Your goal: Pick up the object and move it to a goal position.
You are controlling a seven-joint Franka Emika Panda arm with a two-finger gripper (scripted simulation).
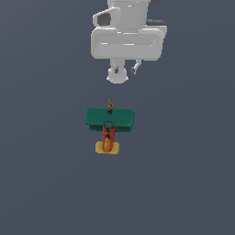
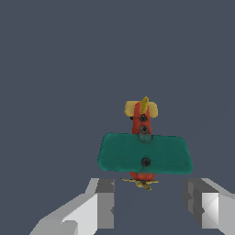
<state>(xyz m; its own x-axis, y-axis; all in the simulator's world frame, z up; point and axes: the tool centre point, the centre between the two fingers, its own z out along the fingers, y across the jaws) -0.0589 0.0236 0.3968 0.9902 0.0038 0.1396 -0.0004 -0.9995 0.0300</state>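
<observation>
The object is a small toy airplane (image 1: 110, 120) lying flat on the dark grey ground, with a wide teal-green wing, a red-orange fuselage, a yellow tail and a small yellow propeller. In the wrist view the airplane (image 2: 144, 153) sits just beyond my fingertips, its propeller end pointing toward them. My gripper (image 1: 125, 72) is open and holds nothing; it stays apart from the airplane, on the propeller side. Both grey fingers (image 2: 105, 204) show in the wrist view with a wide gap between them.
A plain dark grey surface (image 1: 41, 174) surrounds the airplane on every side. The white body of the arm's hand (image 1: 127, 43) fills the upper middle of the exterior view.
</observation>
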